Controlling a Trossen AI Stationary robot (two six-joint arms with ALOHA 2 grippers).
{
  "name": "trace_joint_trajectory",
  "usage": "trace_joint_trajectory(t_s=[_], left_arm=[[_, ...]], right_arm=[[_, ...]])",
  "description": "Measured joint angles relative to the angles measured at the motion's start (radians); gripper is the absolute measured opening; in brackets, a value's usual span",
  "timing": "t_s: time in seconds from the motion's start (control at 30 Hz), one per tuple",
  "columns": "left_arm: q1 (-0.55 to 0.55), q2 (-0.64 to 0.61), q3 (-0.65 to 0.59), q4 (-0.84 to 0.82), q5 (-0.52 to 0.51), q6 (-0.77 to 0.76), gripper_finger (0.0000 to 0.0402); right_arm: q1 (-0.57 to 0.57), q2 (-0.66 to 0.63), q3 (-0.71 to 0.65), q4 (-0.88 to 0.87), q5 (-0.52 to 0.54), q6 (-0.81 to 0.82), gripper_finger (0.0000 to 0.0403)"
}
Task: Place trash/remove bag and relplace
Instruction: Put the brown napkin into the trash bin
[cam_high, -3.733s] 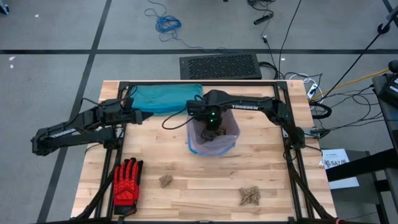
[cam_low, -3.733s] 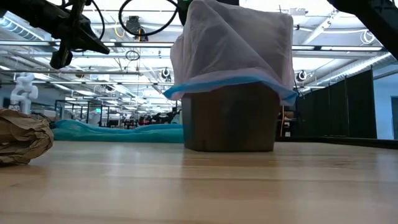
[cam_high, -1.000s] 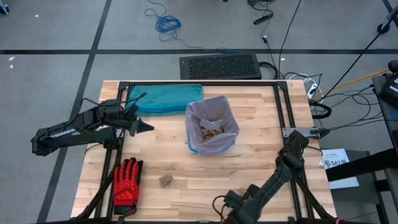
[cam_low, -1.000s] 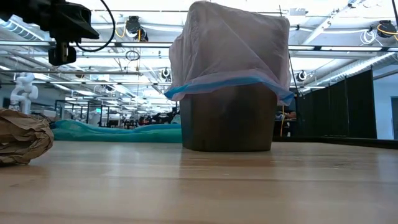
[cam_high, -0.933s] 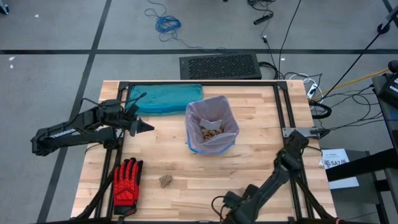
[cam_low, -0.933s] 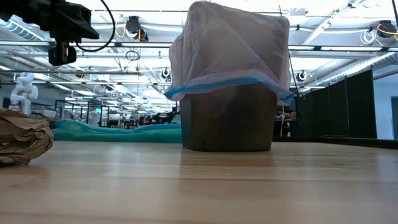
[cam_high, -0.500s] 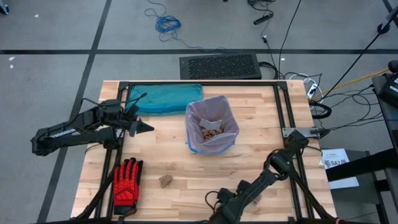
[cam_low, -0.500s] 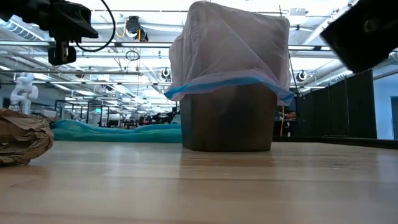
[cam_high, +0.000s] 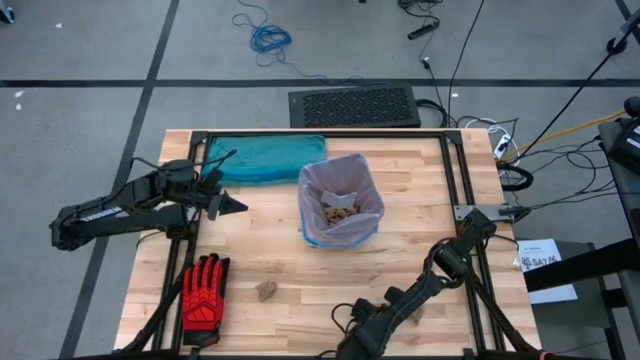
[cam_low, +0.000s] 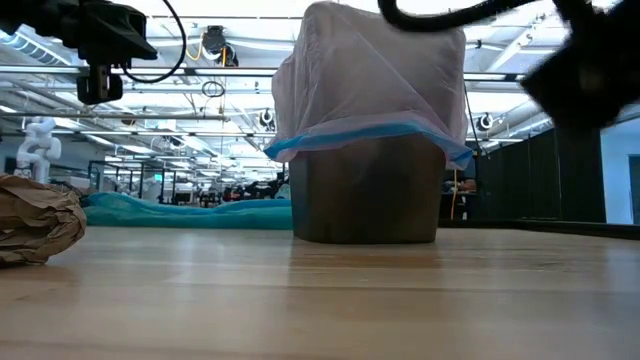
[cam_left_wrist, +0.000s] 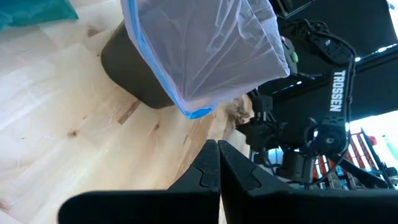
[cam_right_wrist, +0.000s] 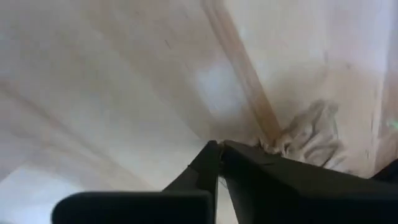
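The pale pink bag lines the dark bin at the table's middle, its rim folded over the outside, and several tan trash wads lie inside. One wad lies on the table near the red glove. Another wad lies by the near edge, right beside my right gripper, which is shut and points steeply down. The right arm hides that spot from above. My left gripper hangs shut above the table, left of the bin. My right gripper comes from above, slanting, with its fingers shut and nothing visible between them. The wad's edge lies against the outer side of one fingertip; I cannot tell whether they touch. The wad rests on the table.
A teal plastic bag lies flat along the far edge. A red-and-black glove lies at the near left corner. A black frame runs round the table. Bare wood shows between the bin and the near edge.
My right arm has sunk toward the table by the near edge and shifted a little toward the table's left. It has come into the low view at the upper right, where it did not show a second ago.
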Motion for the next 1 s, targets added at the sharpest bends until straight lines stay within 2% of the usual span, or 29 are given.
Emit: trace_joint_trajectory(t_s=[0.1,0.27,0.63,0.8,0.93,1.0], left_arm=[[0.0,0.0,0.0,0.0,0.0,0.0,0.0],[0.0,0.0,0.0,0.007,0.0,0.0,0.0],[0.0,0.0,0.0,0.012,-0.001,0.02,0.0],[0.0,0.0,0.0,0.014,-0.001,0.027,0.0],[0.0,0.0,0.0,0.014,-0.024,0.037,0.0],[0.0,0.0,0.0,0.015,-0.048,0.038,0.0]], right_arm=[[-0.001,-0.041,0.001,-0.001,0.006,0.011,0.0004],[-0.005,-0.13,0.001,0.001,0.081,0.058,0.0001],[-0.062,-0.472,0.003,0.047,0.414,0.009,0.0],[-0.188,-0.63,0.005,0.189,0.531,-0.088,0.0],[-0.347,-0.703,0.005,0.352,0.527,-0.286,0.0],[-0.441,-0.718,0.005,0.409,0.493,-0.4,0.0]])
